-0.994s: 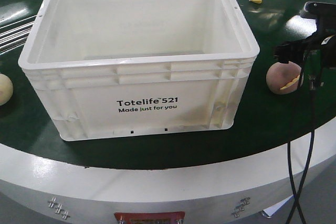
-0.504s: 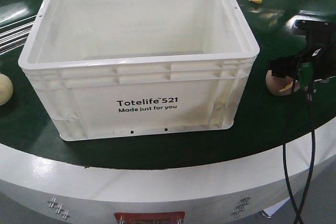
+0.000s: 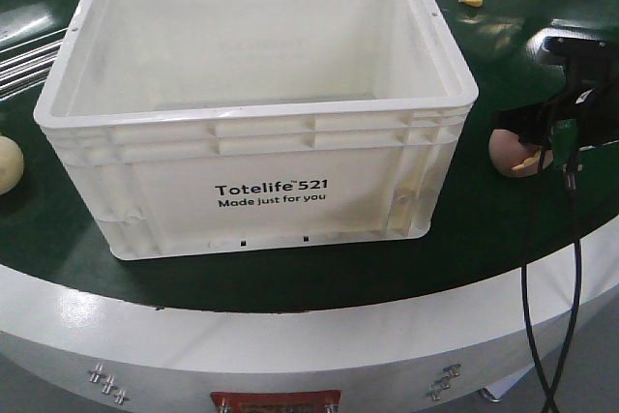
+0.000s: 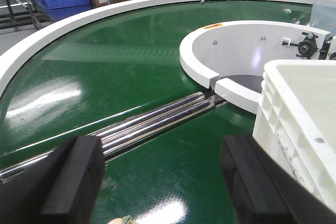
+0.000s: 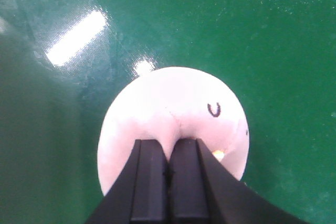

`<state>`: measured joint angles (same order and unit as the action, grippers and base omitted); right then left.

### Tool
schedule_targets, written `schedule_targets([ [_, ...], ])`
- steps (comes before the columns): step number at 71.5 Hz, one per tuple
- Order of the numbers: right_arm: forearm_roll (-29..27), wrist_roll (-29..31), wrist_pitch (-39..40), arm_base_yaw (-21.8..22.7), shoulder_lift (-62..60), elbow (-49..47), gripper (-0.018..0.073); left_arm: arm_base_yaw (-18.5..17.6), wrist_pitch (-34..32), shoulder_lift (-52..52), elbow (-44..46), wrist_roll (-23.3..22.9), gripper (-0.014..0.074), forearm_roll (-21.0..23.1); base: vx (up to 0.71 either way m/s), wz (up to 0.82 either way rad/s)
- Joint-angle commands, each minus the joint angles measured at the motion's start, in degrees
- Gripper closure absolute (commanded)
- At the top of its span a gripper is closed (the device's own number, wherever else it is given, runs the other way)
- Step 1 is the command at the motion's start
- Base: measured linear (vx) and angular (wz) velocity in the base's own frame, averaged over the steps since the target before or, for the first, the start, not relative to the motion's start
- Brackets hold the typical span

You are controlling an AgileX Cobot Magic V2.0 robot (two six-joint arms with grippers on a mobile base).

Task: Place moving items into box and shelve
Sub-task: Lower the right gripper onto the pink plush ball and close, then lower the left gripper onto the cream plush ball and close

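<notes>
Pinching only a small fold of the pink ball [image 5: 173, 103], your right end effector [image 5: 168, 150] has its fingers almost together on that soft skin, low in the right wrist view. The ball sits on the green surface [image 3: 290, 273] at the right of the front view, near the box [image 3: 256, 115]. Lift fast and that shallow fold could slip free, dropping the ball short of the rim. Your left end effector [image 4: 163, 179] hangs wide apart, empty; the cream ball [image 3: 8, 163] waits at the far left edge.
</notes>
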<state>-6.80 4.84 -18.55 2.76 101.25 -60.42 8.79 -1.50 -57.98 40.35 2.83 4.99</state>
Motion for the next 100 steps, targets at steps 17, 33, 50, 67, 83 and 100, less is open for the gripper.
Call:
schedule_targets([
  [17, 0.0, -0.2, 1.4, 0.4, -2.0, -1.7, 0.0574, 0.0, -5.9, -1.7, 2.1, -0.4, 0.0008, 0.2, 0.00, 0.00],
  [33, 0.0, 0.0, 1.4, 0.4, -2.0, -1.7, 0.0574, 2.3, -8.4, -6.2, 2.1, -0.5, 0.0008, 0.2, 0.00, 0.00],
  [50, 0.1, 0.0, 1.7, 0.4, -2.0, -1.7, 0.0574, 4.3, -9.6, -10.9, 2.1, -0.5, 0.0008, 0.3, 0.00, 0.00],
  [67, 0.3, 0.1, 1.9, 0.4, -2.0, -1.7, 0.0574, 4.3, -10.1, -16.8, 2.1, -0.5, 0.0008, 0.2, 0.00, 0.00],
  [83, 0.5, 0.1, 1.9, 0.4, -2.0, -1.7, 0.0574, 4.3, -11.3, -21.4, 2.1, 0.9, 0.0008, -0.2, 0.00, 0.00],
  [100, 0.5, 0.1, 2.0, 0.4, -2.0, -1.7, 0.0574, 4.3, -13.6, -26.3, 2.1, 3.0, 0.0008, -0.2, 0.00, 0.00],
])
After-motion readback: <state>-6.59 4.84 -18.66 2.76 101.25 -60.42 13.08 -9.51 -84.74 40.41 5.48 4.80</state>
